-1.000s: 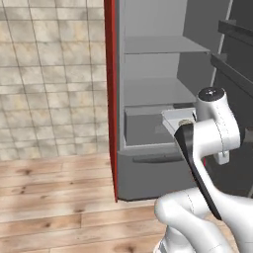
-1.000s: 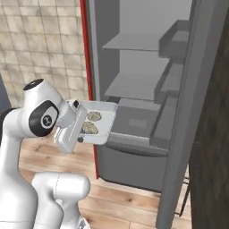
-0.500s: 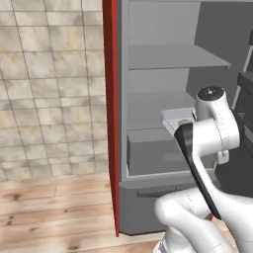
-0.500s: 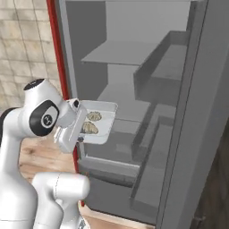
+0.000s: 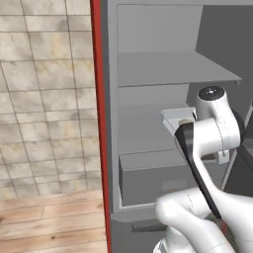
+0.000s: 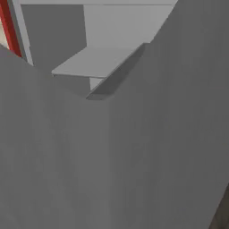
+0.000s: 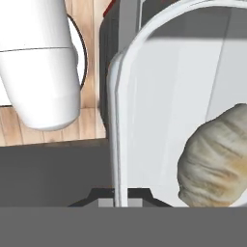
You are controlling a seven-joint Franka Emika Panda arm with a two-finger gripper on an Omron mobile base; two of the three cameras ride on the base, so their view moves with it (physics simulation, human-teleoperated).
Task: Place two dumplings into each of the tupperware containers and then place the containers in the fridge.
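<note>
A: Which step is the arm on?

B: By the look of it, the last part: carrying a loaded tupperware container into the fridge. In the hand view the container's raised rim runs straight up from the gripper, and one dumpling lies on the clear floor of the tray at the right.

A: Are the jaws holding it?

B: They are pressed nearly together with the rim wall between them, so the robot is pinching the container by its edge.

A: Where does the container sit in relation to the fridge?

B: In the left base view a corner of it pokes out from behind the white wrist, inside the open cabinet, below the upper shelf and above the grey drawer. Whether it touches the shelf beneath it cannot be told.

A: What does the next move ask for?

B: Probably a level push farther in, then lowering until the base rests flat before the jaws part. Tilting it could roll the dumpling out.
</note>
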